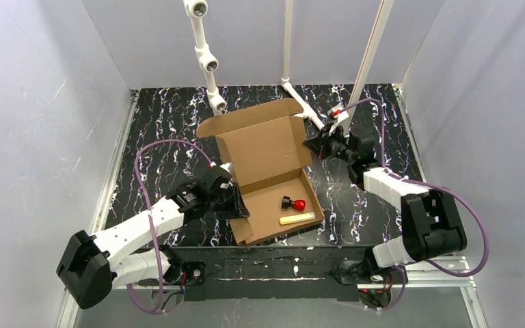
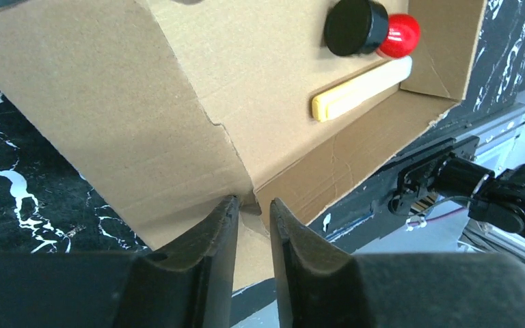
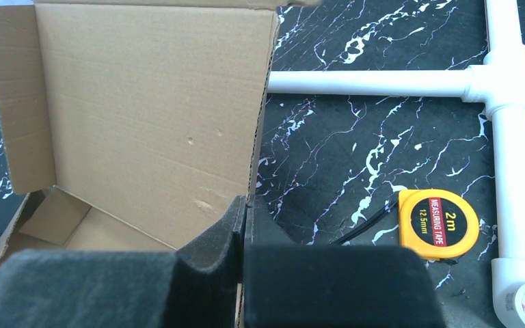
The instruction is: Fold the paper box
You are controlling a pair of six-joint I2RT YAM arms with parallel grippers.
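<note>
Nearest, the left end effector (image 2: pixel 250 203), slightly parted, straddles a corner of the paper box (image 1: pixel 266 147); the right end effector (image 3: pixel 245 202) pinches its raised lid edge. It sits on the bench (image 1: pixel 164 123) beside the white pipe frame (image 3: pixel 369 83). Probably light, stiff, creasable: hold flap edges.

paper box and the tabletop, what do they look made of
Paper box: brown corrugated cardboard, matte and unprinted, with raw cut edges and creased folds. Tabletop: black with white marble-like veining and slight sheen; stone or printed laminate, cannot tell.
</note>
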